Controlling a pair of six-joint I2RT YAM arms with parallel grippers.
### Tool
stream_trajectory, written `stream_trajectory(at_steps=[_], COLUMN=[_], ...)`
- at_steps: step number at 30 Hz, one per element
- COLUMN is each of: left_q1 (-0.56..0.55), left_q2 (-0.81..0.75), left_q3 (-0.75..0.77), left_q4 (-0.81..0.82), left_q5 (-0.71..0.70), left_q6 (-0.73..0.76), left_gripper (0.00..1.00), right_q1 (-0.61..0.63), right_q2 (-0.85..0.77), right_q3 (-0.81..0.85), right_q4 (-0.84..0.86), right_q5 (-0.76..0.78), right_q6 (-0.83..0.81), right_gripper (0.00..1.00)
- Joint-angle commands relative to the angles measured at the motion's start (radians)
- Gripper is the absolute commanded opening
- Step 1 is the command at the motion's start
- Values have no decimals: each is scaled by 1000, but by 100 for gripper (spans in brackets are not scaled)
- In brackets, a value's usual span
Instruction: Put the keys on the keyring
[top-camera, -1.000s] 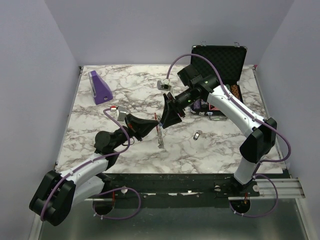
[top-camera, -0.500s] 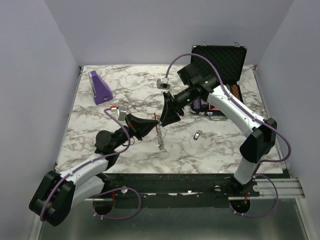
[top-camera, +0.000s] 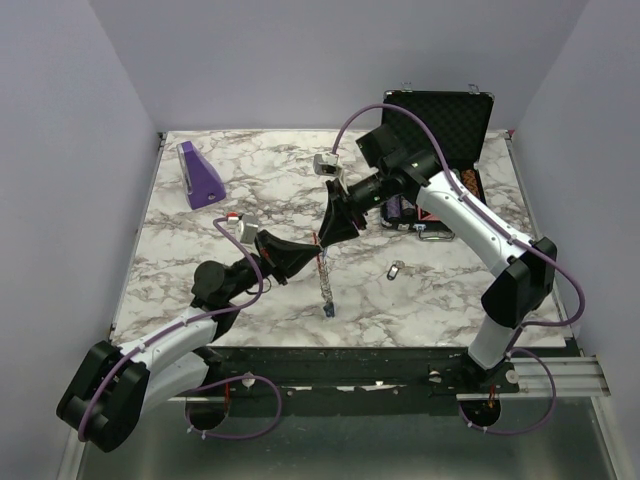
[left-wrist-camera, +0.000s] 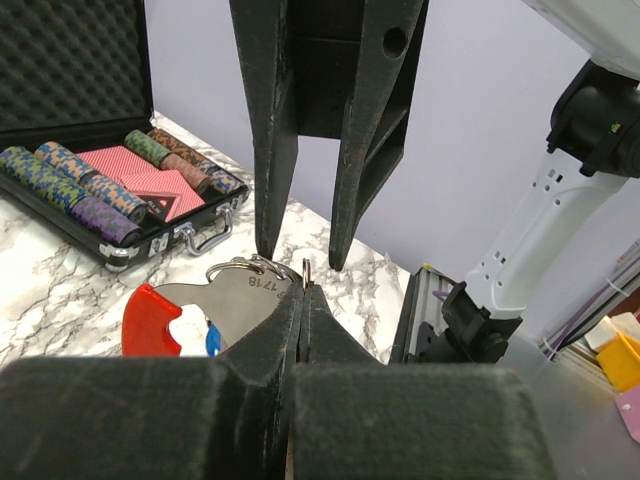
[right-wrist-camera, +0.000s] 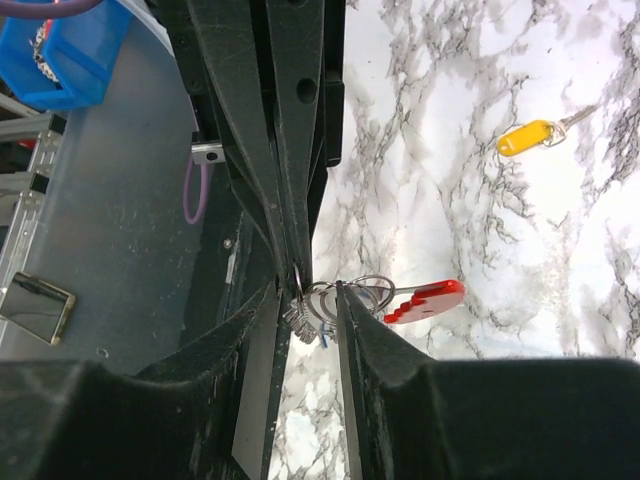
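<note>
My left gripper (top-camera: 306, 252) is shut on a thin wire ring of the keyring (left-wrist-camera: 305, 270) and holds it above the table. A silver tag (left-wrist-camera: 235, 300) and a red clip (left-wrist-camera: 150, 312) hang from that ring. In the top view a string of small keys (top-camera: 325, 290) dangles from it, with a blue bit at the bottom. My right gripper (top-camera: 328, 238) is open, with its fingers astride the rings (right-wrist-camera: 345, 295) right at the left gripper's tips; the red clip (right-wrist-camera: 425, 300) shows there too. A yellow-headed key (right-wrist-camera: 525, 137) lies apart on the marble (top-camera: 397, 270).
An open black case (top-camera: 440, 115) with poker chips stands at the back right and shows in the left wrist view (left-wrist-camera: 100, 190). A purple wedge block (top-camera: 200, 175) stands at the back left. The marble top's near edge (top-camera: 330, 345) lies just below the hanging keys.
The string of keys now hangs lower and longer under my left gripper, and its blue end is in sight. Both grippers have shifted slightly and stay close together.
</note>
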Motion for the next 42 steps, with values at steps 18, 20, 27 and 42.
stream_trajectory(at_steps=[18,20,27,42], left_q1=[-6,-8,-8,-6], left_q2=[-25,-28,-21,-18], left_q3=[-5,-8,-11,-14], left_q4=[45,45,63,69], left_q5=[-31,-34,-37,-38], left_q6=[18,19,18,12], left_gripper=[0,0,0,0], right_q1=[4,4,5,10], right_q2=[-40,-34,-25,-16], right_q3=[-68,-72,-80,-72], right_q4=[19,27,54,33], right_q5=[-45,-39,-25,-51], right_q6=[-13,0,26,9], right_gripper=[29,28,30,10])
